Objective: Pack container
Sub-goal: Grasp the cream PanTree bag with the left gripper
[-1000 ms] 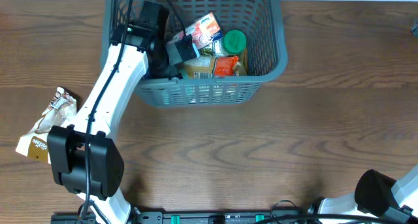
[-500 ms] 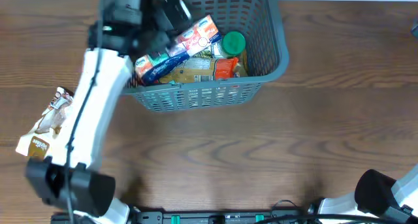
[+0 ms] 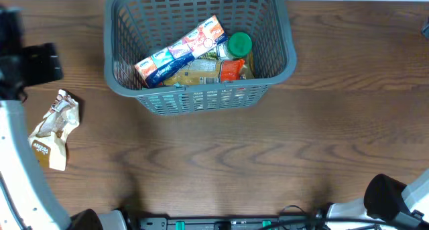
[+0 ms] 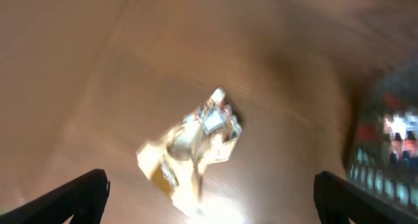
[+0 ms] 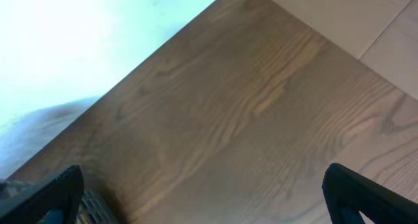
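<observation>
The brown wood-grain table (image 3: pixel 281 163) spans the whole overhead view. The large rectangular grey-blue plastic basket with slotted walls, the container (image 3: pixel 289 55), stands at the far centre of the table. It holds a long multicoloured snack packet (image 3: pixel 179 50) lying diagonally across the other goods, with a green-lidded jar (image 3: pixel 239 42) at its right end and an orange-and-yellow packet (image 3: pixel 231 69) below that. The white left arm (image 3: pixel 13 163) runs up the left edge of the table. The right arm (image 3: pixel 395 200) is parked at the near right corner, well apart from all goods. One crumpled tan-and-white snack packet (image 3: pixel 52 129) lies on the table left of the container and outside it. Its long axis runs far to near, tilted slightly to the left at the near end. The left gripper (image 4: pixel 209 191) is above it, on its far side. The left wrist view, which is blurred, shows the packet between the two finger tips. The jaws are spread wide and hold nothing. The right gripper (image 5: pixel 206 191) is also spread wide and empty over bare table. Judgement: the left arm is much the nearer, so it should descend on the packet, closing across its short axis, then carry it right to the container.
</observation>
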Available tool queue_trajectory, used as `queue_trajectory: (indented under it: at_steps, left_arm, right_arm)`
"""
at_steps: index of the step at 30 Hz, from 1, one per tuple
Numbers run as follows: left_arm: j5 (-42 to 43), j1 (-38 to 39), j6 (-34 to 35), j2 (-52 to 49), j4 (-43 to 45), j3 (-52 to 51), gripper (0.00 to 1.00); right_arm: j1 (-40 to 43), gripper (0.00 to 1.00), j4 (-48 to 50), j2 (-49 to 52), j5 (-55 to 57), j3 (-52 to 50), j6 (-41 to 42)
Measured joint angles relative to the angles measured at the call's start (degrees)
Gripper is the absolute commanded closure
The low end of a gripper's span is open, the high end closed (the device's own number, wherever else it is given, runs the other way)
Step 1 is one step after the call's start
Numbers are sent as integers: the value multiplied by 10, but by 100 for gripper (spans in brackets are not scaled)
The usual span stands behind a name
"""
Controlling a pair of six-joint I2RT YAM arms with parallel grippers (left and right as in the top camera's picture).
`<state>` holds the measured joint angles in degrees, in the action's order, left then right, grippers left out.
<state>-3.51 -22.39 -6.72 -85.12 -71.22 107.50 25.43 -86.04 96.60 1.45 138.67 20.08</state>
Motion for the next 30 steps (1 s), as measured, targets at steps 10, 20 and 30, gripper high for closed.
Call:
queue_trajectory:
  at_steps: [10,20,30]
  left_arm:
    - [0,-116,702,-4,-19,-153,1]
    - [3,-117,1018,-33,225,-326,2]
    - [22,-117,1090,-175,262,-348,1]
  right_arm:
    - [0,1,5,0,-6,0,-2]
    - [0,1,15,0,-25,0,-2]
    - [0,1,15,0,-30,0,-2]
